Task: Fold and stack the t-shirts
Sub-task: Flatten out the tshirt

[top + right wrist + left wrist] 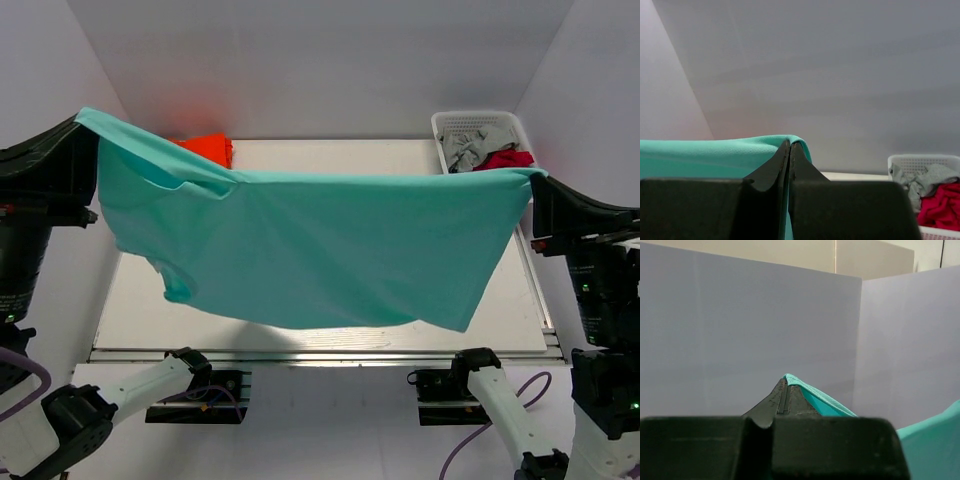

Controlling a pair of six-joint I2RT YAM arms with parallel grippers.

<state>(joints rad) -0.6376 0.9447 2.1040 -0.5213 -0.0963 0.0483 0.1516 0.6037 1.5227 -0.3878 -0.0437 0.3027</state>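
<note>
The left end effector (785,384) and right end effector (790,145) are each pinching an edge of the teal shirt (320,250), stretching it in the air above the tabletop (135,310). It is hanging unfolded. At 11 o'clock the orange shirt (207,148) is lying compact, likely folded already. Laying, folding and stacking the teal shirt are all remaining.

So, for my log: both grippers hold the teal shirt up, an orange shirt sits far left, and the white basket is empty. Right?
No: the white basket holds grey cloth and red cloth, as the top external view shows. The left gripper and right gripper do hold the teal shirt up, and the orange shirt sits far left.
</note>
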